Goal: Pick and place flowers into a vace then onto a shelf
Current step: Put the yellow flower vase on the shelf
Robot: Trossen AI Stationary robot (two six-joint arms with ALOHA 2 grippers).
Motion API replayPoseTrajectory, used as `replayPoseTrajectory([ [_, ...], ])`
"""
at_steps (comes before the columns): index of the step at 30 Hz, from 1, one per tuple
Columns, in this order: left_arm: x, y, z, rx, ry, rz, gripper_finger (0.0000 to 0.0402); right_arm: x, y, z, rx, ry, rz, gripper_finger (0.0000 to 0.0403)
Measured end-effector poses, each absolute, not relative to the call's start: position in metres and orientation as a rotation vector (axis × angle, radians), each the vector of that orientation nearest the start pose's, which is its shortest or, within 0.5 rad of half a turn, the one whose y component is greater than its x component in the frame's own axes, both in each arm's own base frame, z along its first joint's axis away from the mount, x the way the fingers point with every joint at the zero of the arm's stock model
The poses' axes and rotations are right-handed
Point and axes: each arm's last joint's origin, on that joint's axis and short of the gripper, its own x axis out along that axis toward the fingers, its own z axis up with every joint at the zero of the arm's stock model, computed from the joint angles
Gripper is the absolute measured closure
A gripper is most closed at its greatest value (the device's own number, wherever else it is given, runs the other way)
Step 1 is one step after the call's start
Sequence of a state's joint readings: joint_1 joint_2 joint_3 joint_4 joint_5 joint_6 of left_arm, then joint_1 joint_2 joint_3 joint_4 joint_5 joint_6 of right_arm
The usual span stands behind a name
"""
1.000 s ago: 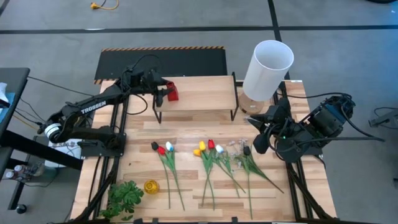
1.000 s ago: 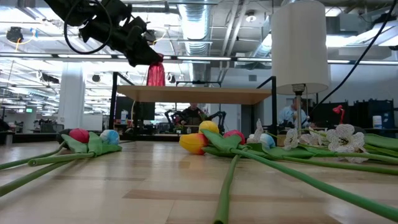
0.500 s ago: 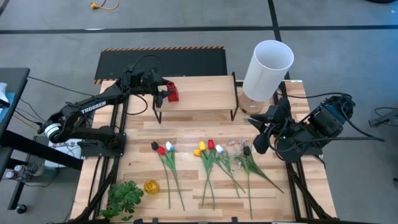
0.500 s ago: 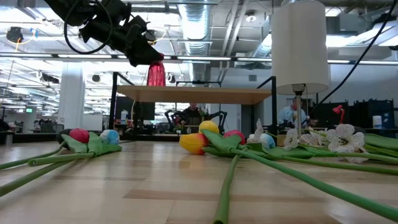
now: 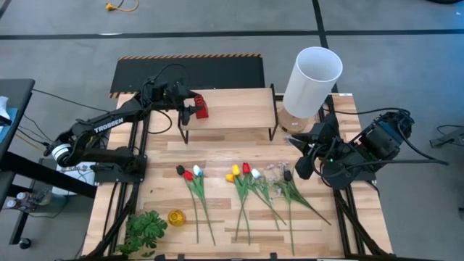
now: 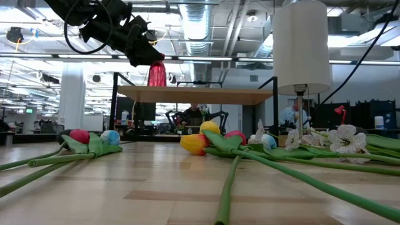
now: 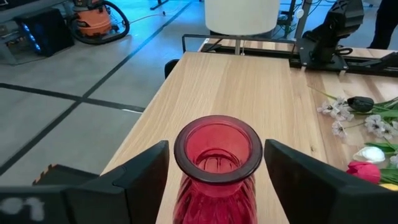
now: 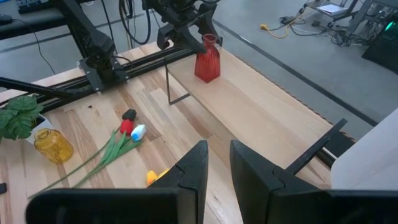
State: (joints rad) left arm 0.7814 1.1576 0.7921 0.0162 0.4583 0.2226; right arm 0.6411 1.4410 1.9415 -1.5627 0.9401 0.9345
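Note:
A red ribbed glass vase (image 7: 216, 180) stands empty on the left end of the light-wood shelf (image 5: 235, 109). My left gripper (image 7: 216, 146) is open, with one finger on either side of the vase's rim and a thin gap on each side. The low view shows it above the vase (image 6: 156, 74). Tulips with red, white and yellow heads (image 5: 192, 174) (image 5: 239, 172), white blossoms (image 5: 275, 172) and a dark-headed stem (image 5: 288, 176) lie flat on the table. My right gripper (image 8: 219, 149) hovers, open a little and holding nothing, over the table's right side (image 5: 297, 154).
A tall white cylinder (image 5: 312, 78) stands at the shelf's right end. A small yellow jar (image 5: 176, 217) and a leafy green sprig (image 5: 145, 228) sit near the table's near-left corner. A black panel with a striped edge (image 5: 188, 71) lies behind the shelf.

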Motion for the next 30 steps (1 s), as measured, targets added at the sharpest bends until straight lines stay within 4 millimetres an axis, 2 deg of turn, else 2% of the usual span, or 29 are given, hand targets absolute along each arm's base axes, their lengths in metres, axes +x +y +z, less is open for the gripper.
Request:
replayPoseTrajectory([
  [10, 0.187, 0.169, 0.282, 0.018, 0.323, 0.305, 0.0103, 0.185, 0.109, 0.461, 0.128, 0.534, -0.564, 0.0342],
  [16, 0.179, 0.163, 0.293, 0.044, 0.3, 0.349, 0.009, 0.185, 0.109, 0.461, 0.128, 0.534, -0.564, 0.0342],
  [26, 0.15, 0.136, 0.304, 0.006, 0.381, 0.386, 0.009, 0.185, 0.109, 0.461, 0.121, 0.541, -0.558, 0.0342],
  [30, 0.135, 0.121, 0.312, -0.043, 0.361, 0.397, 0.009, 0.185, 0.109, 0.461, 0.116, 0.548, -0.551, 0.0342],
])
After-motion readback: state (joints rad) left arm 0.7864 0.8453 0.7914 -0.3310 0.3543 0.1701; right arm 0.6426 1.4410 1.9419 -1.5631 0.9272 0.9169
